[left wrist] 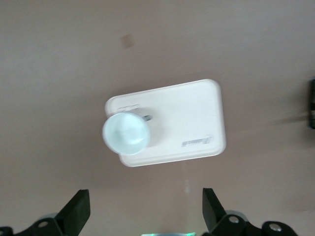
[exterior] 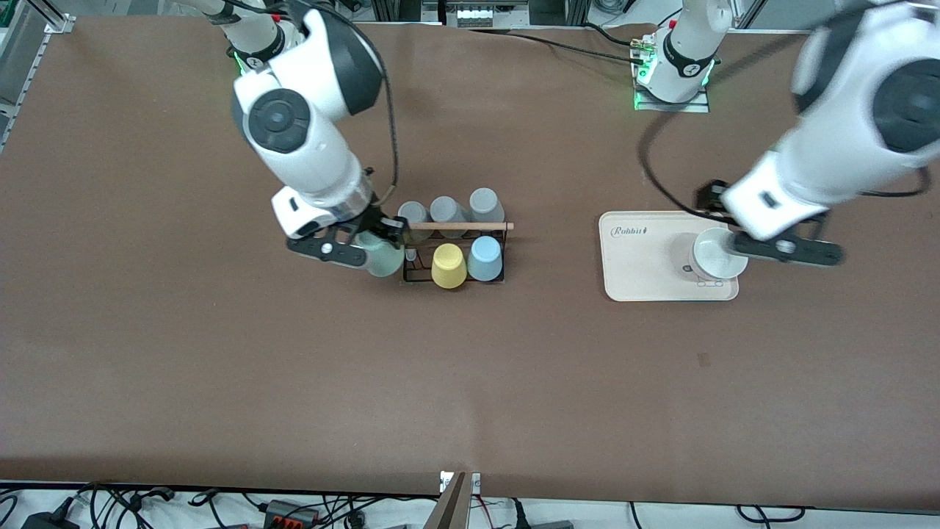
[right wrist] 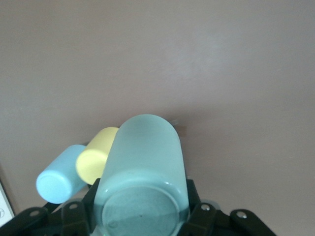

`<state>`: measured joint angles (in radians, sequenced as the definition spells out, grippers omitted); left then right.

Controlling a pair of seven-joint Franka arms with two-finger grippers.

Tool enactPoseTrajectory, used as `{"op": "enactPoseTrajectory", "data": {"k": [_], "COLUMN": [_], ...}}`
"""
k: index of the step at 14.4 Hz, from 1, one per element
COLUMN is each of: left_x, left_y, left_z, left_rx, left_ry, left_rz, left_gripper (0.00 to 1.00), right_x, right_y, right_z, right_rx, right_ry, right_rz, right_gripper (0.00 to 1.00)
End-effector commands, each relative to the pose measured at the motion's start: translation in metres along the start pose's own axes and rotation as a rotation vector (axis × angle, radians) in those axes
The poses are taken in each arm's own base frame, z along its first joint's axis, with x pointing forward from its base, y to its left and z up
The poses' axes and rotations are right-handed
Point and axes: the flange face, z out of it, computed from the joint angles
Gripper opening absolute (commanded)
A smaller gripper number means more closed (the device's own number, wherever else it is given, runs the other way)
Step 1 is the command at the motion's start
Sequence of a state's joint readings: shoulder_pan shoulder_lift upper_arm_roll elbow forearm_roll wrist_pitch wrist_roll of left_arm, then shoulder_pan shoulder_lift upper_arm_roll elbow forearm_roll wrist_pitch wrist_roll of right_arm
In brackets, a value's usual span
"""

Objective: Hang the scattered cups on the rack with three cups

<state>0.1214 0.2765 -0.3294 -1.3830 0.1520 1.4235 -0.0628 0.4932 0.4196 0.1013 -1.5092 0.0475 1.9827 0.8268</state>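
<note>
Green cup at the rack's last near peg

Left of centre in the front frame, the right tool (exterior: 367,248) pinches the sage green cup (exterior: 383,257) beside the rack (exterior: 455,253), next to the yellow cup (exterior: 448,266) and blue cup (exterior: 485,258). Misaligned lowering could miss the peg or nudge the rack. The left tool (left wrist: 142,209), spread, moves over the white tray (exterior: 635,283) at centre right.

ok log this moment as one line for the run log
right gripper: shut on sage green cup at rack end | left gripper: open, over tray | blue cup: on rack
</note>
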Motion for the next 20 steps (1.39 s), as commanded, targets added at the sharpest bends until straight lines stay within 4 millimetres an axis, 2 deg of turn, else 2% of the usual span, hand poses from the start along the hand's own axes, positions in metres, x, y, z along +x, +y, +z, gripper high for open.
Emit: {"op": "enactPoseTrajectory", "data": {"k": [1, 4, 6, 8, 10, 11, 13, 20], "left_x": [-0.016, -0.039, -0.055, -0.056, -0.056, -0.057, -0.055, -0.058], "left_y": [-0.027, -0.009, -0.015, -0.024, -0.027, -0.036, -0.034, -0.024], "left_z": [0.019, 0.027, 0.029, 0.028, 0.016, 0.011, 0.015, 0.003], "left_rx": [-0.019, -0.015, -0.009, -0.011, -0.019, -0.017, -0.024, -0.025], "left_ry": [0.011, 0.064, 0.106, 0.117, 0.179, 0.205, 0.206, 0.244], "left_rz": [-0.014, -0.001, -0.008, -0.022, -0.035, -0.049, -0.064, -0.067], "left_gripper": [1.00, 1.00, 1.00, 1.00, 1.00, 1.00, 1.00, 1.00], "right_x": [-0.001, -0.008, -0.012, -0.018, -0.023, -0.024, -0.024, -0.023], "right_y": [-0.018, -0.021, -0.022, -0.022, -0.023, -0.023, -0.022, -0.018], "right_z": [0.012, 0.035, 0.050, 0.068, 0.082, 0.085, 0.091, 0.123], "right_rx": [-0.008, -0.039, -0.058, -0.081, -0.099, -0.102, -0.110, -0.143], "right_ry": [0.025, 0.018, 0.002, -0.019, -0.035, -0.038, -0.043, -0.030], "right_rz": [0.013, -0.005, -0.012, -0.019, -0.027, -0.026, -0.027, -0.044], "right_gripper": [0.31, 0.32, 0.32, 0.32, 0.32, 0.32, 0.32, 0.33]}}
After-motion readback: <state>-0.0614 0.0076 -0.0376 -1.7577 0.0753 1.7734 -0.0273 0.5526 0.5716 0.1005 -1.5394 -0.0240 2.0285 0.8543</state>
